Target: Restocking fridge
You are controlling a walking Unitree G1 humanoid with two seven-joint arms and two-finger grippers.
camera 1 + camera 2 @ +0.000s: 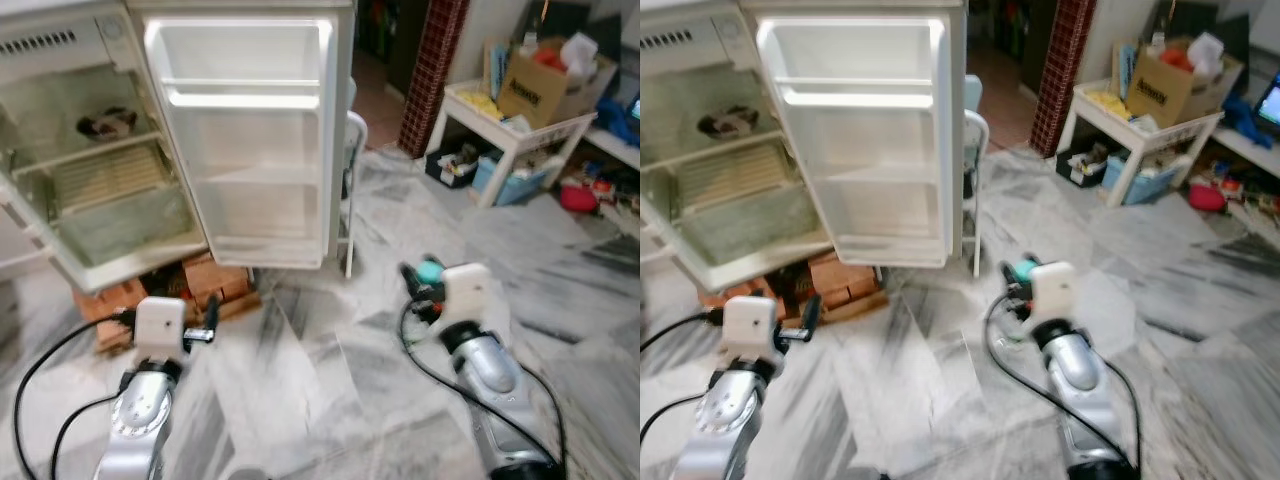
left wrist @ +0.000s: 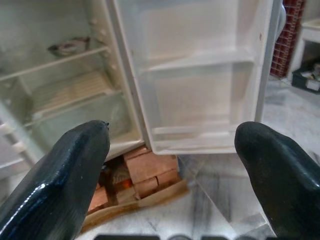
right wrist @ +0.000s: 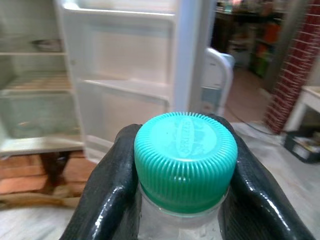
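The fridge [image 1: 100, 160] stands open at the left, raised on a stack of bricks [image 1: 215, 282] set on the marble floor [image 1: 330, 380]. Its cabinet holds 1 wire shelf [image 1: 105, 175] with a small dark dish [image 1: 105, 123] on the level above. The fridge door [image 1: 250, 140] is swung wide, its inner racks facing the robot, and a white chair [image 1: 350, 170] stands just behind the door's outer edge. The left gripper [image 2: 172, 145] hangs low in front of the bricks; its 2 fingers [image 2: 60, 175] are spread well apart with nothing between them. To the right, the right gripper [image 3: 182, 175] is held over the floor, clear of the fridge, and is clenched on a clear bottle [image 3: 180, 220] just below its green cap [image 3: 185, 160]; the cap points up. In the head views the green cap shows at the tip of the right arm [image 1: 485, 365]. Further right, a white table [image 1: 510, 130] carries a cardboard box [image 1: 545, 85] and other clutter, with bins and loose items on the floor beneath it. A brick pillar [image 1: 435, 70] stands between the doorway and the table.
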